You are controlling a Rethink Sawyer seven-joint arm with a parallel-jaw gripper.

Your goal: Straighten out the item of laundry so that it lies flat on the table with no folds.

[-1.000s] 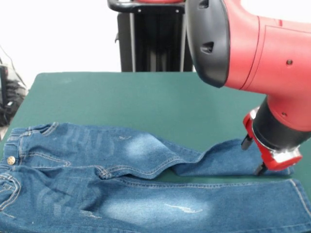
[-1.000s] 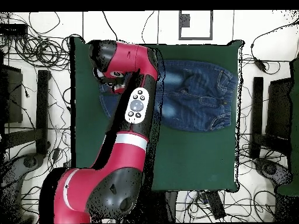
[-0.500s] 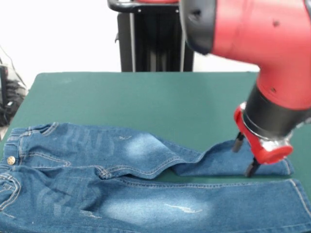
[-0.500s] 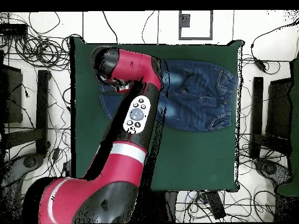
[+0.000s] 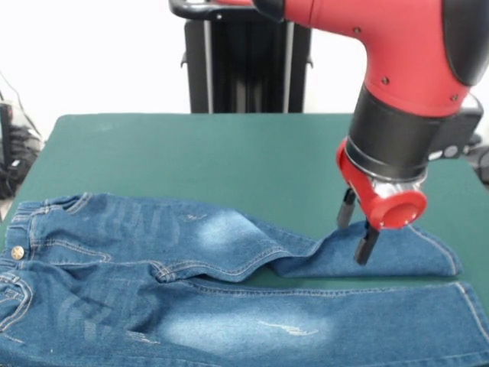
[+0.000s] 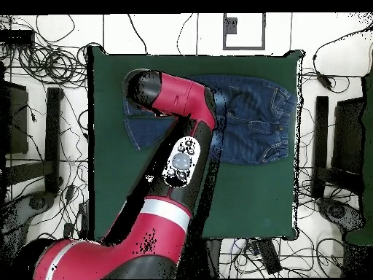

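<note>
The jeans (image 5: 191,283) are laid on the dark green surface (image 5: 229,153), along its near edge in the front view. The long axis is aligned with the surface's width: the waistband, with its metal button (image 5: 17,252), is directed toward the picture's left, and the legs are extended toward the right.

The nearer leg (image 5: 344,325) is laid out straight as far as the right edge of the frame. The farther leg (image 5: 374,248) is not flat: it is creased and bent partway along, and its lower part ends in a stitched hem at the right, short of the nearer leg's hem. A narrow strip of green surface is visible between the two legs. Faded pale patches are seen on both thighs.

In the overhead view the jeans (image 6: 251,120) are seen in the upper half of the surface (image 6: 248,197), with the waistband at the picture's right.

The hand (image 5: 357,232) is positioned over the farther leg. Its two dark fingers (image 5: 367,243) are pointed downward with a gap between them, the tips well above the denim. No fabric is gripped. In the overhead view the hand is hidden beneath the red arm (image 6: 175,98).
</note>
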